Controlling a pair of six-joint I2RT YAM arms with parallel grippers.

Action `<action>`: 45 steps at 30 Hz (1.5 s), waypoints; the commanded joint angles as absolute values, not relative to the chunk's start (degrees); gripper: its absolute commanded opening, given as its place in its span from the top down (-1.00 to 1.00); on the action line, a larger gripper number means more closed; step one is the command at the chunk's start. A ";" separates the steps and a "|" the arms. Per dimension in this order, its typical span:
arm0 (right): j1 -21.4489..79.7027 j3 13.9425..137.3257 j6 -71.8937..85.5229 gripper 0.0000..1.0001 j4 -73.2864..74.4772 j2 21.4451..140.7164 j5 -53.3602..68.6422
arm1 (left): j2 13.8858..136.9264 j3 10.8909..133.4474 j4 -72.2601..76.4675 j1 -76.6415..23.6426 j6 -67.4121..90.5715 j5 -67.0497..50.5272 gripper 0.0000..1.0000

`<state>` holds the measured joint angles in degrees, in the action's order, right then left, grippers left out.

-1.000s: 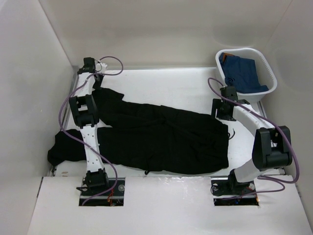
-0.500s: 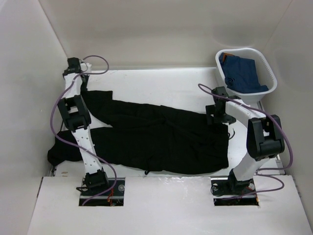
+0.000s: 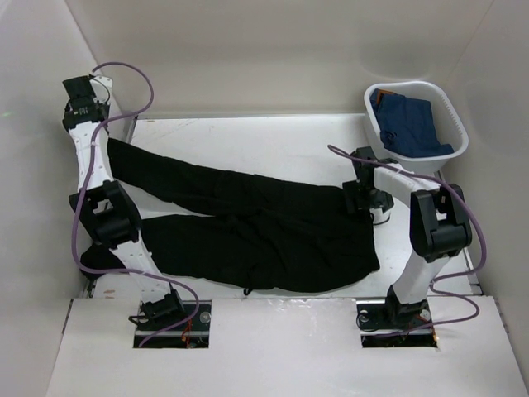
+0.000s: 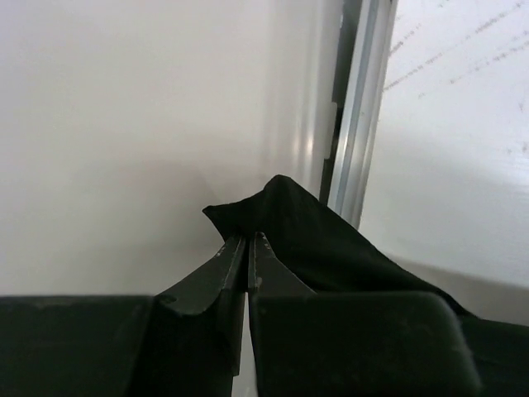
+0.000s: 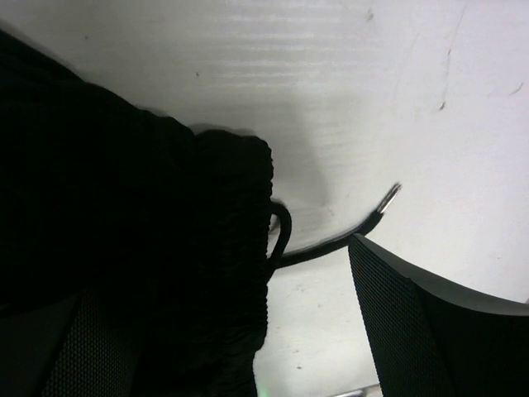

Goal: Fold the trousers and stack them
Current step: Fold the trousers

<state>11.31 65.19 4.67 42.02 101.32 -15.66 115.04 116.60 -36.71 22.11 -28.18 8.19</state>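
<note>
1. Presently the left tool (image 4: 248,241), pressed together, pinches a leg cuff (image 4: 277,198) at ten o'clock; the plain black soft-fabric trousers (image 3: 264,231) lie across the white table (image 3: 273,141);
2. right tool (image 3: 364,203), fingers apart, straddles the gathered waistband (image 5: 240,207) at three o'clock;
3. flattening looks in hand; next calls for laying one leg over the other.

The light is bright and even. The white surface (image 3: 273,145) shines a little. The black trousers (image 3: 264,236) look very dark, with soft shadows beside them.
</note>
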 commanded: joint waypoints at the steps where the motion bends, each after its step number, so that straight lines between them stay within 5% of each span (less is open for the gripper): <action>1: 13.04 71.08 3.61 -0.90 40.43 104.41 -15.91 | 112.24 111.63 -34.63 21.58 -31.11 8.26 0.98; 24: 16.83 86.39 5.62 -0.69 34.89 114.17 -9.59 | 106.44 104.50 -32.70 27.38 -31.29 11.69 0.96; 33: 14.64 86.75 7.11 -0.77 47.90 115.31 -9.41 | 105.73 104.41 -31.82 28.70 -31.64 11.60 0.96; 36: 14.11 88.59 7.56 -0.50 49.47 116.62 -8.35 | 105.73 104.41 -31.64 28.79 -31.46 11.51 0.96; 38: 13.93 90.00 7.38 -0.06 50.97 117.68 -8.17 | 105.47 104.33 -31.64 28.79 -31.29 11.34 0.96; 39: 13.93 90.17 7.30 0.42 51.06 117.77 -8.00 | 105.29 104.24 -31.64 28.79 -31.29 11.16 0.96; 41: 13.75 89.13 7.56 0.90 50.28 116.99 -7.74 | 104.68 103.89 -31.64 28.79 -31.20 10.81 0.96; 45: 13.31 84.30 8.52 1.00 45.80 112.34 -8.87 | 103.27 102.40 -31.64 29.05 -31.11 10.11 0.96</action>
<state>13.93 86.80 7.57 47.55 116.51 -8.10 108.77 103.53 -34.30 28.23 -31.27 10.55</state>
